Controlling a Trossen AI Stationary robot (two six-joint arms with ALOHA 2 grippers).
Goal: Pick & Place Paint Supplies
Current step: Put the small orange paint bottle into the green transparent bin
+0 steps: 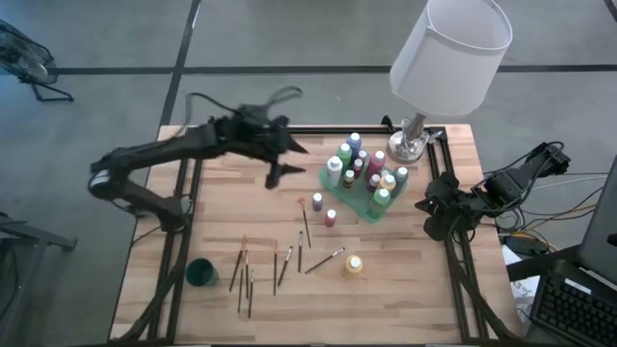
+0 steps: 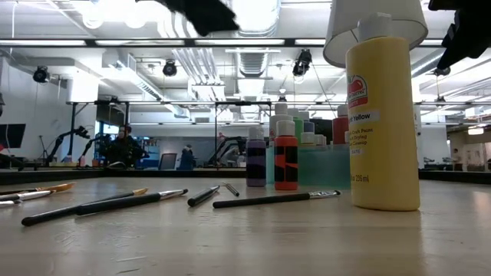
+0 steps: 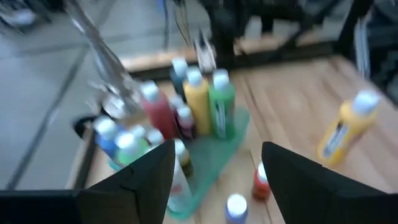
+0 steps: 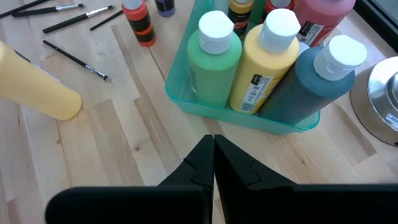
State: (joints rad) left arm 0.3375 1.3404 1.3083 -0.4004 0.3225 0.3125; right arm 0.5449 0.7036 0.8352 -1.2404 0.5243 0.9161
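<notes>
Many paint bottles (image 1: 363,173) crowd your green tray (image 1: 359,204), three more stand on the table by scattered brushes (image 1: 275,265), your left gripper (image 1: 280,162) hangs beside the tray with fingers apart and empty, your right gripper (image 1: 431,214) waits pressed together at the table's edge.

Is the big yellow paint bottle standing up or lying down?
Standing up. The yellow bottle stands upright on the table, white cap on top.
</notes>
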